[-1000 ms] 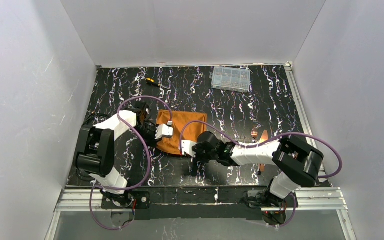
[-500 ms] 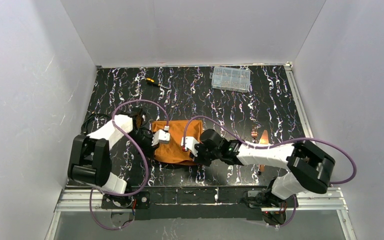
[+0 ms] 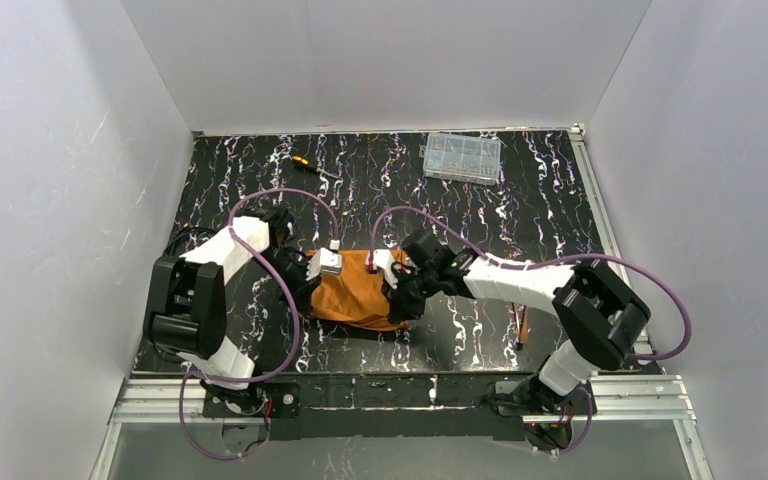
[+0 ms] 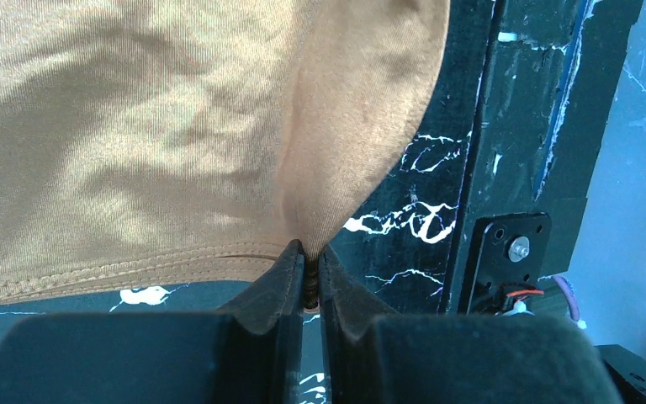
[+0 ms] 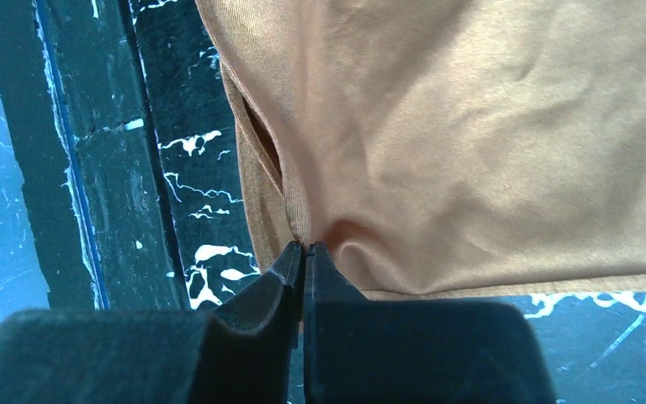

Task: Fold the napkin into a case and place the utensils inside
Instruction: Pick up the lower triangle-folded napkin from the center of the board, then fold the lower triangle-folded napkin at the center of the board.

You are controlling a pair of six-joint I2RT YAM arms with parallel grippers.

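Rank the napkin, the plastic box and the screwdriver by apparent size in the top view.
1. napkin, largest, though folded over and nearer the camera
2. plastic box, not much smaller, lying farther back, so the gap is unsure
3. screwdriver, clearly smallest
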